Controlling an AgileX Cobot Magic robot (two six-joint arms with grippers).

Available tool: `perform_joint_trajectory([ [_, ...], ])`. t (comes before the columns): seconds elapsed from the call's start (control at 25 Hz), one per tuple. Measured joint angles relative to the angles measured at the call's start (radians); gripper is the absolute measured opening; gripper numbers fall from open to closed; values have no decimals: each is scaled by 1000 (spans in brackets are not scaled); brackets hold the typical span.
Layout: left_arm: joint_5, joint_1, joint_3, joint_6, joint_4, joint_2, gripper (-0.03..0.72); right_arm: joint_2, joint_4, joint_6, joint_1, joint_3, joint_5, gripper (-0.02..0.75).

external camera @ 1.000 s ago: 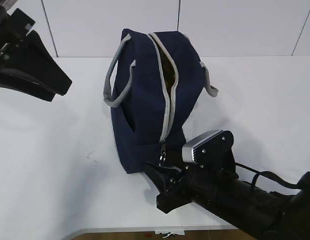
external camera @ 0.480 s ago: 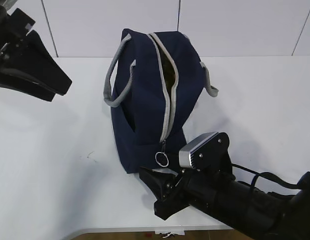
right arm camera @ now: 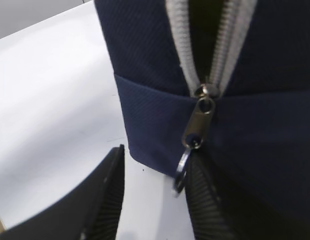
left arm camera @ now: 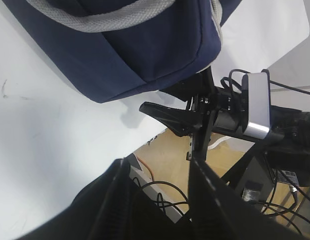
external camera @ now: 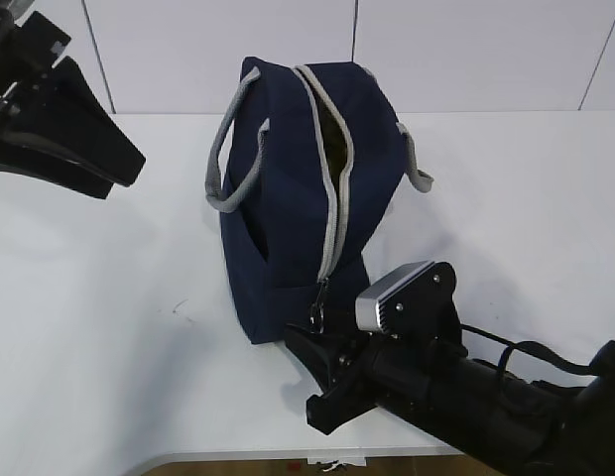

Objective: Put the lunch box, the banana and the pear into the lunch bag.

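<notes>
At the near end of the lunch bag (external camera: 303, 188), the right gripper (right arm camera: 155, 200) is right on the zipper: its ribbed black fingers (right arm camera: 107, 200) stand apart, nothing pinched between them, and the metal ring pull (right arm camera: 181, 167) hangs against the inner face of the right-hand finger, inside the gap. So the ring lies just to one side of the jaws' centre. The zipper (external camera: 332, 198) runs lengthwise away from this gripper along the top of the bag, grey woven tape on navy twill, parted along most of its length with something dark green glimpsed inside. Soft grey webbing handles (external camera: 228, 159) flop to either flank. The left gripper (left arm camera: 160, 200) hovers well off, unclenched and empty; the right arm is clearly nearer. Lunch box, banana and pear aren't visible on the white table (external camera: 109, 297).
</notes>
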Motion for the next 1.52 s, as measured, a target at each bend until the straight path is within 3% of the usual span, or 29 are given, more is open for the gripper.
perform_joint_trajectory([
  [0.44, 0, 0, 0, 0, -18, 0, 299, 0, 52, 0, 0, 0, -2, 291],
  [0.76, 0, 0, 0, 0, -25, 0, 298, 0, 68, 0, 0, 26, -4, 195],
  [1.52, 0, 0, 0, 0, -29, 0, 298, 0, 113, 0, 0, 38, -4, 191],
])
